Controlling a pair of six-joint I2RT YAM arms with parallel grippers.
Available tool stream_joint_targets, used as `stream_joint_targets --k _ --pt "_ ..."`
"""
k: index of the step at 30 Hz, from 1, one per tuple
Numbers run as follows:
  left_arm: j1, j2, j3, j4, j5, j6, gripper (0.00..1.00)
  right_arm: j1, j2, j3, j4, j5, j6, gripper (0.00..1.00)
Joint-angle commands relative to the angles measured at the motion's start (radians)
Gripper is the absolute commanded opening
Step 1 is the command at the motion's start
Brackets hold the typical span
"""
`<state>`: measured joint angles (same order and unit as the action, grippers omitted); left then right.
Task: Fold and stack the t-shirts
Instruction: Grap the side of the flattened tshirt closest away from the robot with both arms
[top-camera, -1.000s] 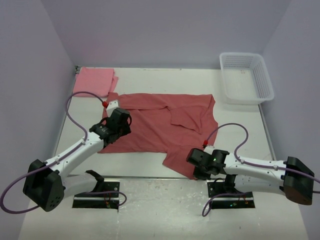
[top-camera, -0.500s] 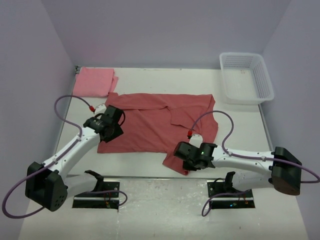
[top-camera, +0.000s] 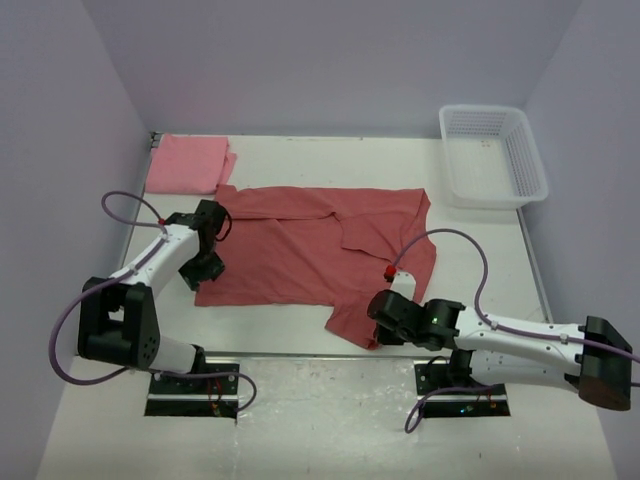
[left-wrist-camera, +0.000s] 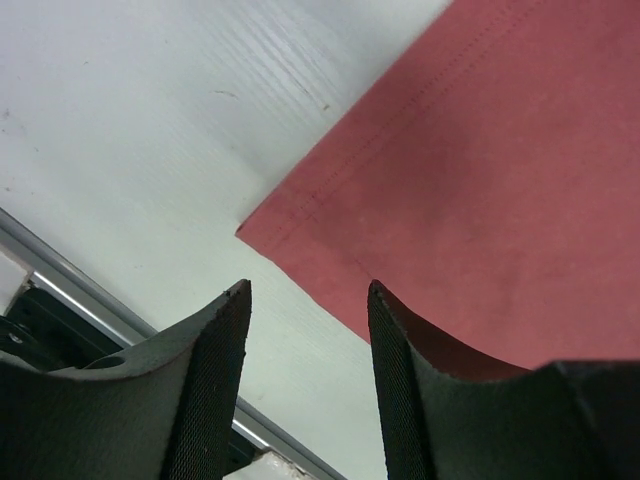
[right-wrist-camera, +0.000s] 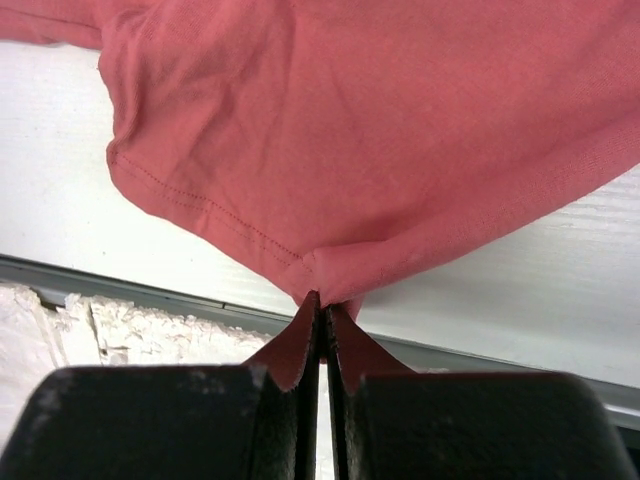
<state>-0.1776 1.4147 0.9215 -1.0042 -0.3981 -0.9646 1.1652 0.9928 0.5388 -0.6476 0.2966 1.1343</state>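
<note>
Brick-red t-shirt (top-camera: 310, 250) lies spread mid-table, with the pink t-shirt (top-camera: 188, 163) folded at its 10 o'clock. To lift evenly, the left gripper (left-wrist-camera: 308, 290), jaws apart and empty, should probably centre on the near-left hem corner, just beyond its fingertips at 11 o'clock, before closing. Right gripper (right-wrist-camera: 322, 300) is clenched on the shirt's 5 o'clock corner.

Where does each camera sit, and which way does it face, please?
Top external: high behind the robot, looking down on both arms, brick-red t-shirt, pink t-shirt, basket.
Left wrist: looks down past the open left gripper at that shirt's corner.
Right wrist: looks past the right gripper, shut on its edge.
All share the brick-red t-shirt.
</note>
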Motion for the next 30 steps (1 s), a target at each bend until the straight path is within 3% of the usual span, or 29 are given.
stream_joint_targets --k 1,10,25,30 --pt "0.032 0.015 0.019 -0.024 -0.028 0.021 0.52 0.007 -0.032 -0.025 0.029 0.01 0.001 0.0" --pt "0.067 0.084 -0.055 0.059 0.002 0.055 0.5 0.007 -0.086 -0.05 0.003 0.013 0.025 0.0" --pt "0.122 0.187 -0.044 0.139 -0.005 0.112 0.49 0.007 -0.072 -0.057 0.002 -0.001 0.042 0.0" --pt "0.148 0.201 -0.047 0.171 0.01 0.133 0.44 0.007 -0.049 -0.056 0.005 -0.005 0.041 0.0"
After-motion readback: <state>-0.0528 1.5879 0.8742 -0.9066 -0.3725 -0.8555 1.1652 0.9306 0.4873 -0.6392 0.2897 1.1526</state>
